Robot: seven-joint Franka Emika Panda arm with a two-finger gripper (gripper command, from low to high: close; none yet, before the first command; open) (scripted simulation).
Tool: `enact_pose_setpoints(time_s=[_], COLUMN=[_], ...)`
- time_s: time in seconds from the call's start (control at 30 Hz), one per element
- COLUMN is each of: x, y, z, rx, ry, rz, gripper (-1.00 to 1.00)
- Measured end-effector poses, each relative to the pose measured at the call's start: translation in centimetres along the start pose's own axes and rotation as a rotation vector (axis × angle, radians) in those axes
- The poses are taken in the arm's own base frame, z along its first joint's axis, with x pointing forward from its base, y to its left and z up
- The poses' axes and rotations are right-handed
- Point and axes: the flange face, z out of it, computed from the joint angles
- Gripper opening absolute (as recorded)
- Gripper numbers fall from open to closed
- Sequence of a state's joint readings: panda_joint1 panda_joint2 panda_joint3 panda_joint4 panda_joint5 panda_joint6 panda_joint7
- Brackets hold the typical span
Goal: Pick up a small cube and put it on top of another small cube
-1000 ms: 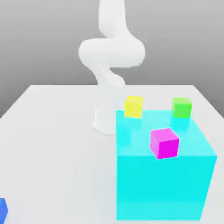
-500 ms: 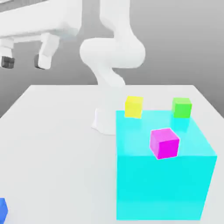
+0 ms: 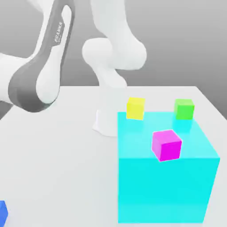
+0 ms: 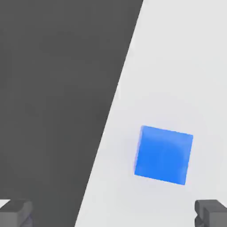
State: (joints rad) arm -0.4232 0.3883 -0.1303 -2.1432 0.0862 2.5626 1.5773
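While the white robot arm (image 3: 42, 66) swings over the exterior view's left side of the pale grey table (image 3: 57, 155), the small solid bright blue cube (image 3: 2, 213) sits at that table's near left corner, cut off by the frame edge. Well apart from it, on the exterior view's right, stands a large translucent cyan block (image 3: 166, 177). A small magenta cube (image 3: 166, 144) appears at that block's upper face, and a small yellow cube (image 3: 135, 107) and a small green cube (image 3: 184, 108) appear by its far edge.

In the hand view, the blue cube (image 4: 163, 154) lies on the table close to the table's edge, beyond which is dark floor (image 4: 48, 102). The two dark fingertips (image 4: 212, 212) of the gripper (image 4: 113, 212) stand wide apart and hold nothing. The cube sits nearer one fingertip than the other, and slightly turned against the line between them.

The step in hand appears to be the approach for the pick. To do it well, the hand should centre the cube between the fingertips, square them to its flat faces, then descend straight before closing.
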Motion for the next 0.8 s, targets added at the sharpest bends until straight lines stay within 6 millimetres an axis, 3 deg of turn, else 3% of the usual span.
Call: enact_pose_setpoints(time_s=[0.17, 0.2, 0.4, 0.47, 0.57, 0.8], x=[1.4, 1.5, 1.5, 1.5, 1.3, -6.0], y=[0.4, 0.5, 0.5, 0.3, 0.3, 3.8], z=[8.2, 9.0, 9.4, 7.7, 3.5, -5.4], rx=[-0.035, -0.035, -0.034, -0.034, -0.034, -0.035], ry=[0.002, 0.002, 0.002, 0.001, 0.001, -0.008], rz=[0.063, 0.064, 0.065, 0.065, 0.06, -0.225], gripper=[0.0, -1.0, -1.0, -1.0, -1.0, -1.0])
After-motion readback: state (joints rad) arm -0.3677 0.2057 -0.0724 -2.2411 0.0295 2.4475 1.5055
